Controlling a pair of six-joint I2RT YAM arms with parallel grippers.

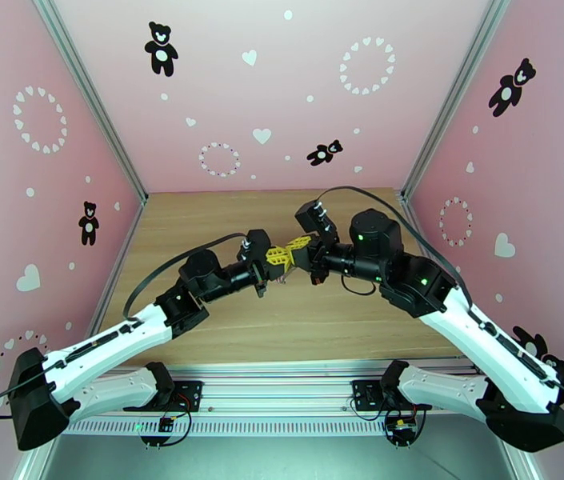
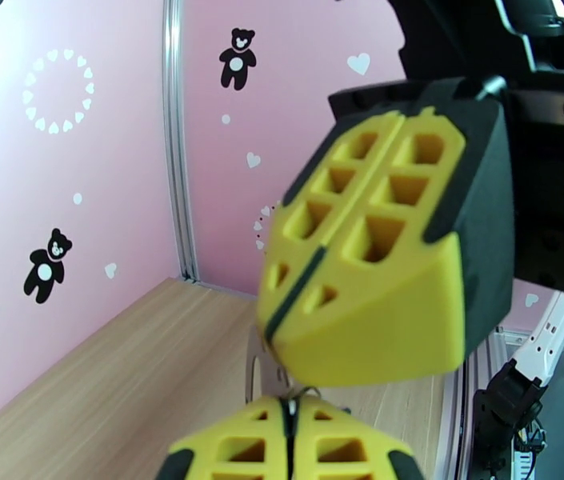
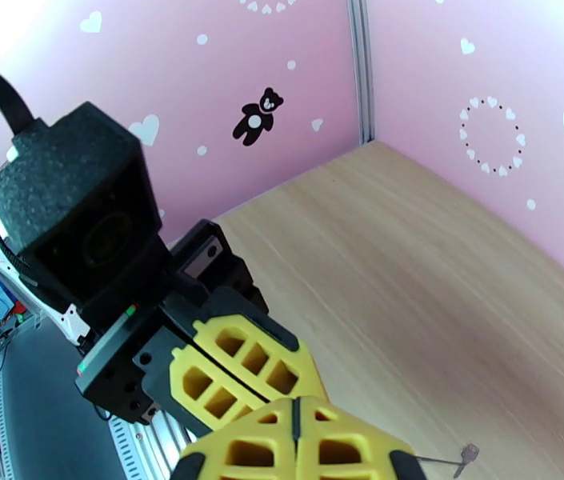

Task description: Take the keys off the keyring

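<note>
The jaws of the left gripper [image 2: 288, 406] are being pressed together on the thin silvery-grey metal oval keyring [image 2: 254, 370], which is being held in the air above the light wooden table [image 1: 282, 330], its loop rising from those yellow fingertips to the tip of the right gripper [image 3: 296, 410]. The right gripper's jaws are likewise being pressed together, though what is being pinched between them cannot be told. One tiny dark-grey metal key [image 3: 468, 454] is being shown at the end of a thin wire running out from beside the right gripper's fingers.
</note>
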